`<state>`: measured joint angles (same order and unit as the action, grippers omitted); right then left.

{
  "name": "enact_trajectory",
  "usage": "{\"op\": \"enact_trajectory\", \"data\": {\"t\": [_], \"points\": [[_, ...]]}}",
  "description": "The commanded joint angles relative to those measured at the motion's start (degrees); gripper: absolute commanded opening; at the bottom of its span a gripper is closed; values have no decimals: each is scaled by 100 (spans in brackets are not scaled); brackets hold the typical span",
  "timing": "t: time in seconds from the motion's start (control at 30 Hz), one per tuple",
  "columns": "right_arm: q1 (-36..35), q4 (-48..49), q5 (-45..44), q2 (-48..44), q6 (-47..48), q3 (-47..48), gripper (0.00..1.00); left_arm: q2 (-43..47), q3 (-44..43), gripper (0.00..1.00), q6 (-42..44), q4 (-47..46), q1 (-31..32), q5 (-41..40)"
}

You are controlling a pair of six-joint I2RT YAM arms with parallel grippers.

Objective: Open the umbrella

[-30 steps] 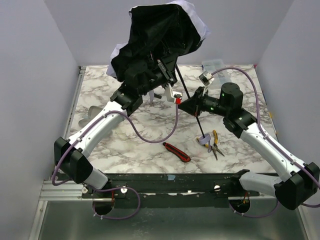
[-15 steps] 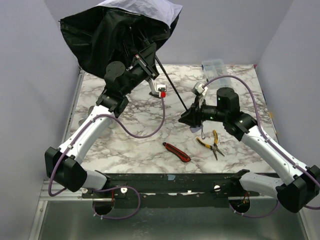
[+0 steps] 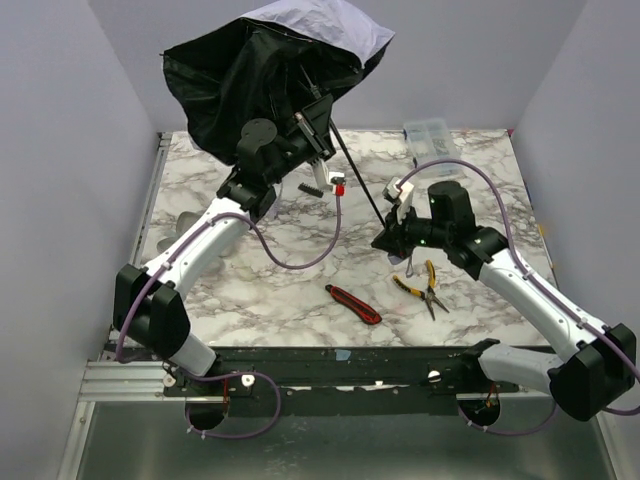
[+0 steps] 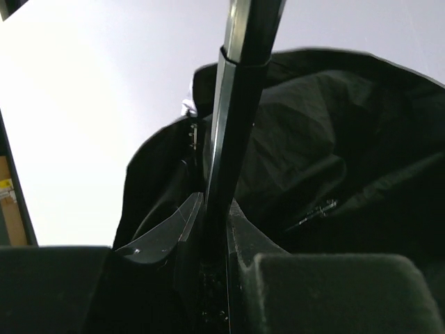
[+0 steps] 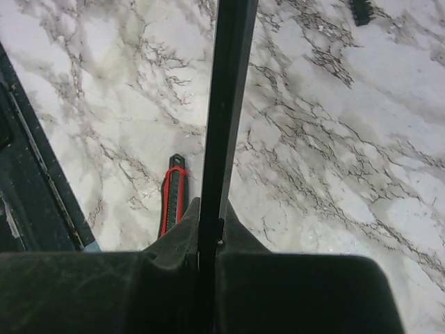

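The umbrella hangs in the air over the far left of the table, its canopy half spread, black lining toward me and pale lavender fabric on top. Its thin black shaft slants down to the right. My left gripper is shut on the shaft just under the canopy; in the left wrist view the fingers pinch the shaft below the black lining. My right gripper is shut on the shaft's lower end, low over the marble. The handle is hidden.
A red utility knife lies near the front of the marble table. Yellow-handled pliers lie right of it. A clear plastic box stands at the back right. A small black item lies under the canopy.
The canopy rose and swung left, then came back to the right with my left gripper. My right gripper moved down along the shaft and stays clamped on it.
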<state>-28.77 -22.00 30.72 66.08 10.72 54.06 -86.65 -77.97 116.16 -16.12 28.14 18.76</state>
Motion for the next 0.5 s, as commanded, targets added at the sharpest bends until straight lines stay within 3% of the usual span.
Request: {"op": "enact_trajectory", "data": {"t": [0.0,0.23,0.47], "points": [[-207,-1424,461,-307,1171,-596,0,-133,-1096,2,13,-1559,-740,-1625],[-203,-1638,373,-462,1385,-703,0,-421,-1727,19,84,-1369,-1201,-1781],[-203,-1747,246,-606,1494,-761,0,-696,-2268,24,109,-1250,-1616,-1830]]}}
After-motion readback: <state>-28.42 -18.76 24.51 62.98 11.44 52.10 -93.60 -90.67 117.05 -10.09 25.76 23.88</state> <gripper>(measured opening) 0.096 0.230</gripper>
